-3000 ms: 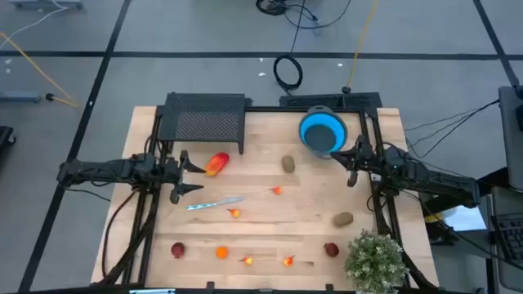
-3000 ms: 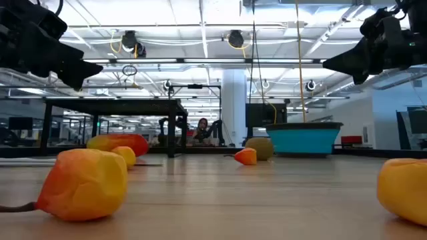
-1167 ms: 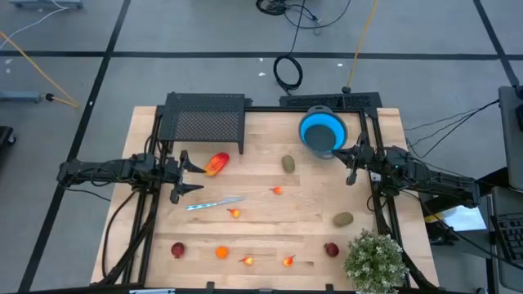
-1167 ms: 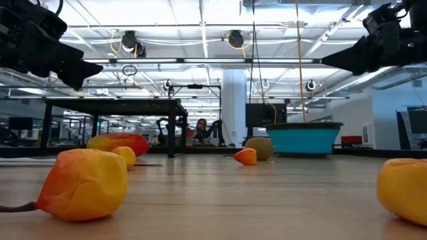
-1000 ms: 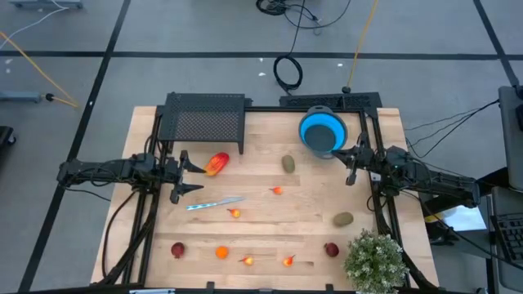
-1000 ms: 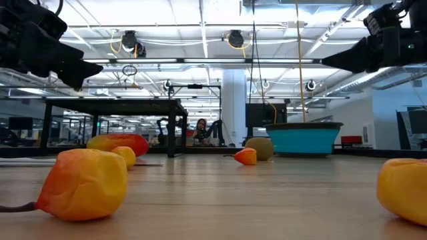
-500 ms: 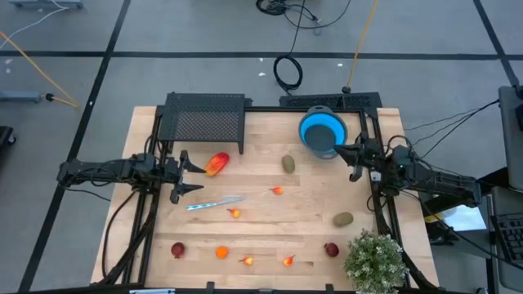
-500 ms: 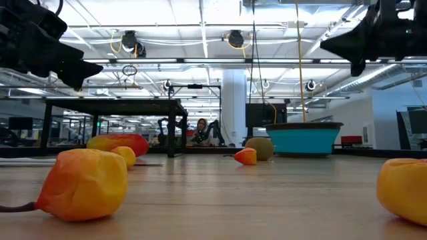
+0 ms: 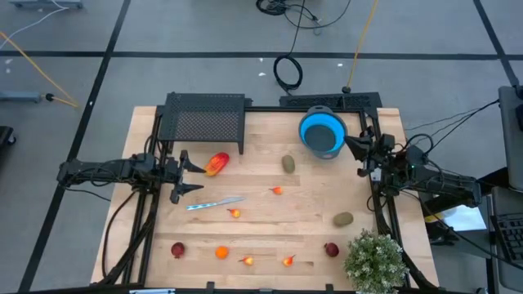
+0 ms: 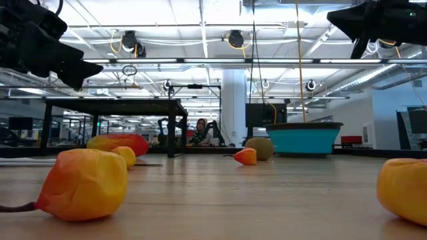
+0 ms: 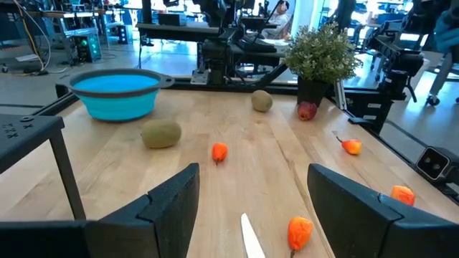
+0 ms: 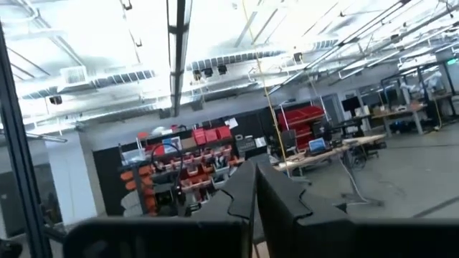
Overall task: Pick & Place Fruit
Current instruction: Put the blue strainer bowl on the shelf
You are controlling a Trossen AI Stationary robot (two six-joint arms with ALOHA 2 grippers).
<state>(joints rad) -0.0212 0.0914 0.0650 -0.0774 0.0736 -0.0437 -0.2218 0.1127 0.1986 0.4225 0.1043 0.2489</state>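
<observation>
Your right gripper (image 9: 357, 149) at frame right beside the blue bowl (image 9: 320, 132), fingers pressed together, empty, left gripper (image 9: 189, 173) at frame left, fingers spread wide, empty, near the orange-red fruit (image 9: 216, 163).

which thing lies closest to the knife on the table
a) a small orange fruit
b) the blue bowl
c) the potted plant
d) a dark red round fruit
a: in the high view a small orange fruit lies just off the tip of the knife, while the blue bowl, the potted plant and the dark red fruit all lie farther away.
</observation>
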